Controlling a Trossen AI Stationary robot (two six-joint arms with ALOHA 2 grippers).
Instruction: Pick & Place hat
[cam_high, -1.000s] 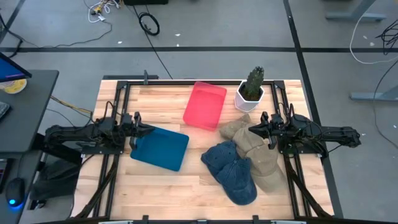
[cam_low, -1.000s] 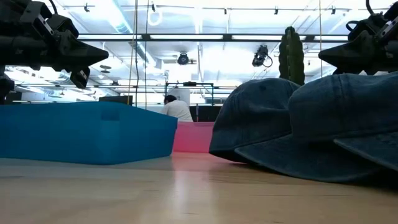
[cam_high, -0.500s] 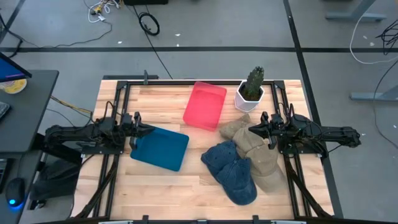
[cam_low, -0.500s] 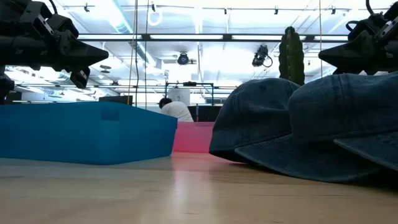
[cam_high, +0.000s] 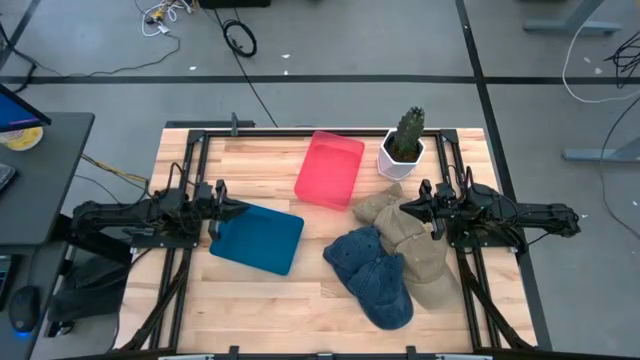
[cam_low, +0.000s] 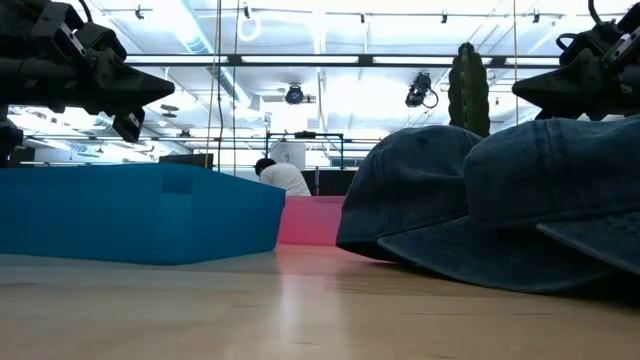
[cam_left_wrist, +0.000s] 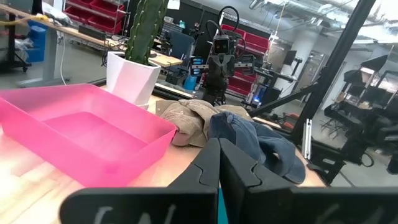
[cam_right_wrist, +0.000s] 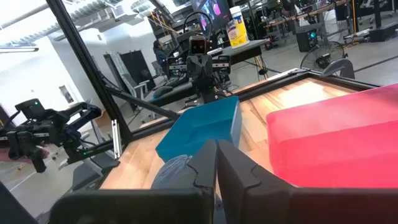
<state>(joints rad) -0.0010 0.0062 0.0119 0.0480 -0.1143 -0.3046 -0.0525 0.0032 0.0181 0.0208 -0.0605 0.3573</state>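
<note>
Several hats lie in a heap at the table's right. Two blue denim caps (cam_high: 372, 272) rest on the wood toward the near edge, and tan caps (cam_high: 408, 236) lie beside them under the right arm. My left gripper (cam_high: 240, 209) is shut and held level above the blue bin's left edge, with nothing in it. My right gripper (cam_high: 404, 209) is also shut and level, pointing toward the table's left above the tan caps without touching them. The fingers of each show pressed together in the wrist views (cam_left_wrist: 219, 163) (cam_right_wrist: 216, 163).
A blue bin (cam_high: 258, 238) sits left of centre and a pink bin (cam_high: 330, 169) at the far middle. A potted cactus (cam_high: 403, 145) stands at the far right. Bare wood lies along the near edge. A person (cam_low: 280, 175) shows in the room beyond.
</note>
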